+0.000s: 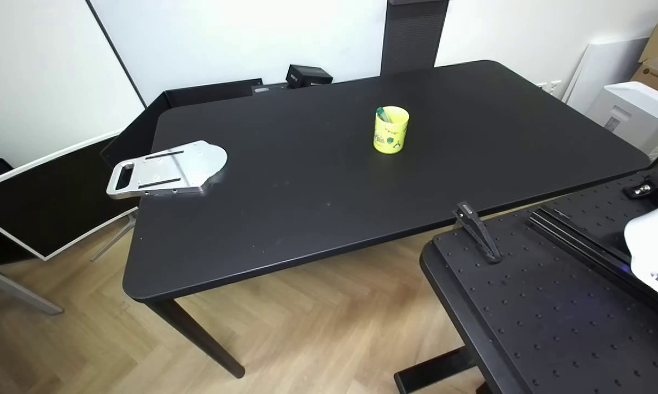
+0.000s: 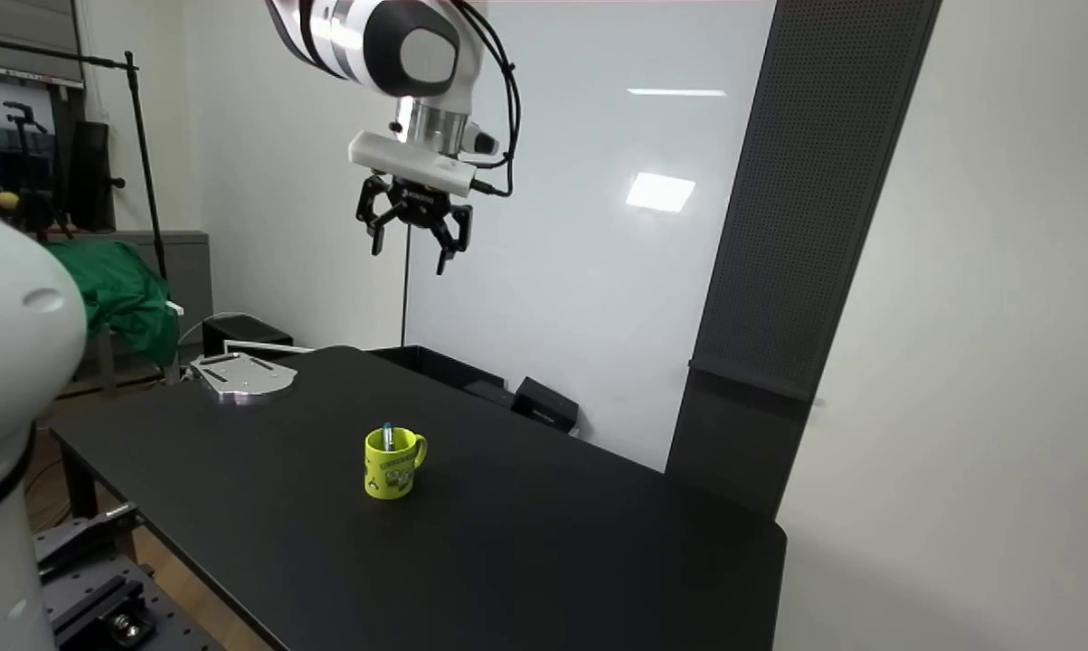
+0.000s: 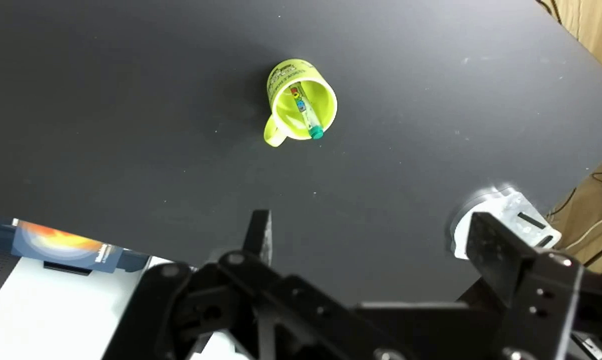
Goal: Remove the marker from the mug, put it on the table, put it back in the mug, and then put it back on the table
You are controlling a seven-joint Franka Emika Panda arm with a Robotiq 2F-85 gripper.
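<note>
Marker (image 3: 305,107): it leaned inside the yellow-green mug (image 3: 286,75), its green end (image 3: 316,132) poking out of the top; the mug stood on the black table (image 1: 285,175).
Marker's feel: I guessed it was light, stiff, a bit slippery and hard to break.
Best spot to hold: I thought the green end, with a gentle squeeze, so the mug would not tip.
My gripper (image 2: 409,257): its two fingers (image 3: 257,232) were wide apart, high above the table, holding nothing and touching nothing.

Yellow-green mug (image 1: 390,137): one
Mug handle (image 3: 275,134): one
Marker (image 3: 306,109): one
Bench (image 1: 285,180) under the mug: one
Silver plate (image 1: 197,162): one
Long slots (image 1: 164,155) in plate: two
Robot arm (image 2: 426,56): one
Pincer (image 2: 409,259): one
Pincer fingers (image 3: 496,250): two
</note>
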